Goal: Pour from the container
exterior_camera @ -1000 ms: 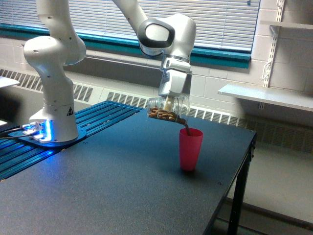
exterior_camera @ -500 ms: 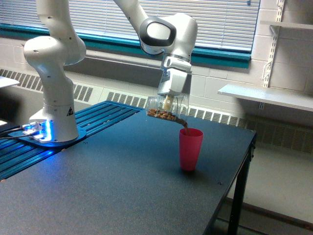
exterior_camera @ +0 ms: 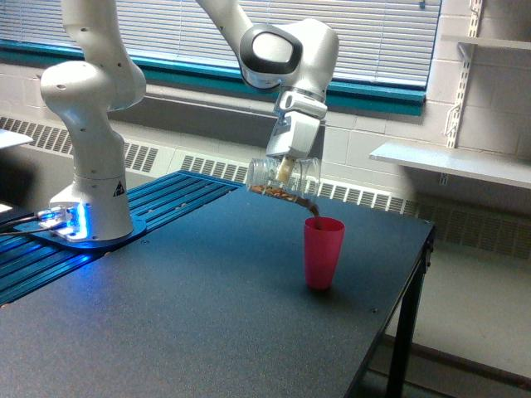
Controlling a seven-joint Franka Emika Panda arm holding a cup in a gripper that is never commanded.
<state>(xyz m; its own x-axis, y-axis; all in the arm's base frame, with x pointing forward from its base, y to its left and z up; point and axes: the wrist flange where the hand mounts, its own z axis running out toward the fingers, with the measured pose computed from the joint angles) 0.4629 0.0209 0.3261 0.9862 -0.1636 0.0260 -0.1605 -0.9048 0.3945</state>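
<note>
Currently the gripper (exterior_camera: 286,170) is clamped on the small clear cup of brown granules (exterior_camera: 282,178), its long axis near horizontal, mouth toward four o'clock just above the opaque pink cup (exterior_camera: 323,252) on the black table (exterior_camera: 207,323).

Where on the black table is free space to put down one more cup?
Free: the table between robot base and pink cup, and the near front. Crowded: above the pink cup, where the gripper tilts the clear container.
</note>
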